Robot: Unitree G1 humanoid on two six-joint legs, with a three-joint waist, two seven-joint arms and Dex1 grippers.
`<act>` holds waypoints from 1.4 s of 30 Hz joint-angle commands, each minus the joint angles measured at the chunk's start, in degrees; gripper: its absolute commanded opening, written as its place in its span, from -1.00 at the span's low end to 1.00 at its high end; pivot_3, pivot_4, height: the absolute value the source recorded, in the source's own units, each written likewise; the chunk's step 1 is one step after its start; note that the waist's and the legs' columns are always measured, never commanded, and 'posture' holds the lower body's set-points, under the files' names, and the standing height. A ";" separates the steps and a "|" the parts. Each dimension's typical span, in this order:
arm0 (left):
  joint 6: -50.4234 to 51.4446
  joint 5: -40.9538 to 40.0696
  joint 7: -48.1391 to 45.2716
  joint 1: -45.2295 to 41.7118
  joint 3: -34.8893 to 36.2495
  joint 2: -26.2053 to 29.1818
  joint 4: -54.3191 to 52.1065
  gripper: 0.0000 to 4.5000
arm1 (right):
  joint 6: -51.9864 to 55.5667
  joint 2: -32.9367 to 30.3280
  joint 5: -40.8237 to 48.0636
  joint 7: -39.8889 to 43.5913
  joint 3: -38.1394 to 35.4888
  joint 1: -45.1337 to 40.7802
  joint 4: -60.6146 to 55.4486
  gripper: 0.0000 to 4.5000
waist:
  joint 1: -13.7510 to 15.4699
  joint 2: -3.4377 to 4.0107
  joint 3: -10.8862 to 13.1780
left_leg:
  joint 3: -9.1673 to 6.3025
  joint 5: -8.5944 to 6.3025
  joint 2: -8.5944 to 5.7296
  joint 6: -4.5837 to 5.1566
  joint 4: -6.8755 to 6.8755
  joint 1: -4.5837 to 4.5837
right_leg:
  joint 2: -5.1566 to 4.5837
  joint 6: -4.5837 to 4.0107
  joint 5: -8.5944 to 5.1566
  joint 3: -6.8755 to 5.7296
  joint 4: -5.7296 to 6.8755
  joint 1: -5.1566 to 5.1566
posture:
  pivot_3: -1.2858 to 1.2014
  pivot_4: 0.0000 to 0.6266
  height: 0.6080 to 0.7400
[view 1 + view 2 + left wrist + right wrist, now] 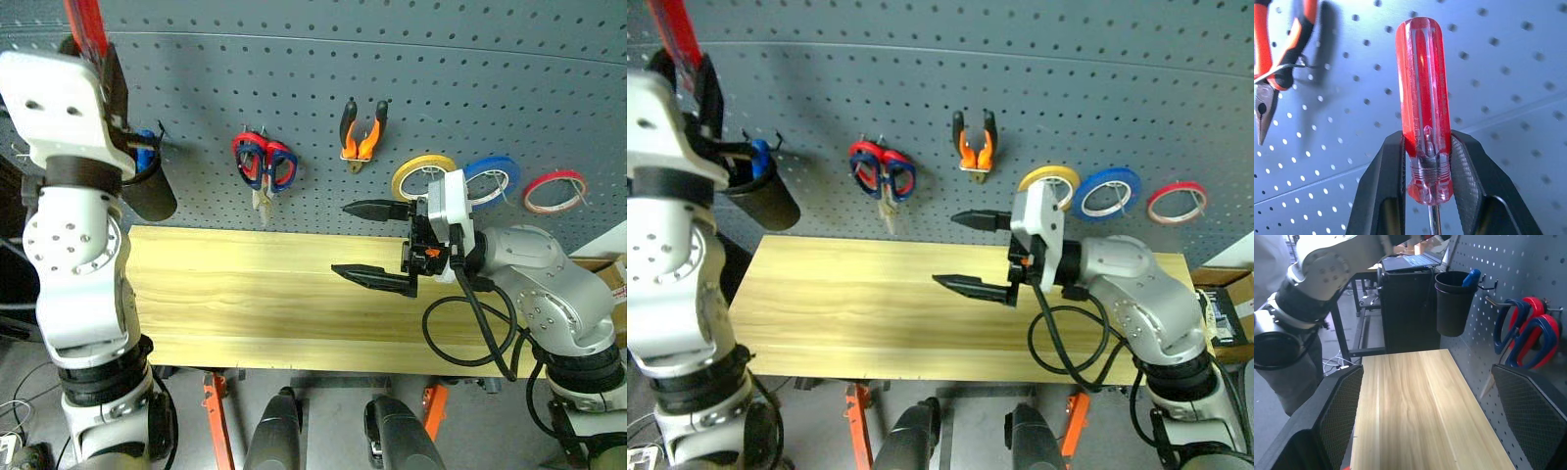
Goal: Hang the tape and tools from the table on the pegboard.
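Two end effectors: left (1426,161) clamps screwdriver (1423,98), right (377,245) wide above table (245,294)

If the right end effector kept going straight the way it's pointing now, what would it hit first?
Probably nothing soon. The open right end effector points along the table, beside the pegboard; the way looks free until the robot's left arm or the black cup, though depth is unclear.

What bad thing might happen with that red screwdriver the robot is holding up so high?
The left gripper pinches the screwdriver only near the handle's base, so it might tip or slip. The black cup on the pegboard is small, so the screwdriver could miss it and fall onto the table.
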 commanded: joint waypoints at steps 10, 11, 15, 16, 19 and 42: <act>-15.21 1.54 4.32 0.13 0.88 -1.55 16.86 -0.59 | -0.35 1.13 0.10 -1.78 -0.54 -0.31 -2.77 1.00 | 0.35 -0.16 -0.46 | -0.06 0.10 -0.01 -0.07 0.05 0.01 | -0.02 -0.02 0.02 -0.03 0.11 -0.02 | 0.09 -0.36 1.00; -15.96 1.45 4.46 -0.36 0.63 -1.70 17.59 -0.59 | -0.21 1.12 0.25 -2.02 -0.61 -0.24 -2.99 1.00 | 0.34 -0.20 -0.48 | -0.09 0.12 -0.01 -0.08 0.05 0.00 | -0.02 -0.05 0.03 -0.06 0.12 -0.02 | 0.08 -0.36 1.00; -17.15 1.17 4.95 -0.95 0.74 -1.56 18.82 -0.59 | 0.21 0.87 0.69 -2.65 -0.92 0.28 -3.84 1.00 | 0.25 -0.24 -0.51 | -0.14 0.15 0.00 -0.10 0.03 -0.01 | -0.01 -0.07 0.05 -0.11 0.13 -0.04 | 0.08 -0.36 1.00; -17.34 1.14 5.01 -0.90 0.82 -1.44 19.05 -0.59 | 0.34 0.83 0.84 -2.83 -0.99 0.39 -4.03 1.00 | 0.20 -0.25 -0.52 | -0.14 0.15 0.01 -0.10 0.03 -0.01 | -0.01 -0.07 0.05 -0.11 0.13 -0.04 | 0.08 -0.36 1.00; -17.69 1.54 5.76 0.43 1.40 -1.39 19.67 -0.59 | 0.76 0.75 1.28 -3.28 -1.22 0.82 -4.53 1.00 | 0.14 -0.26 -0.54 | -0.12 0.15 0.02 -0.10 0.02 -0.01 | -0.01 -0.07 0.05 -0.11 0.13 -0.05 | 0.07 -0.36 1.00; 6.24 10.39 9.91 16.40 -6.39 -8.82 -11.19 0.99 | 2.36 -2.15 3.47 -3.12 -5.46 4.13 -4.77 1.00 | 0.26 -0.49 -0.82 | -0.12 0.23 0.01 -0.07 0.04 0.00 | 0.01 -0.10 0.09 -0.08 0.22 -0.04 | 0.09 -0.36 1.00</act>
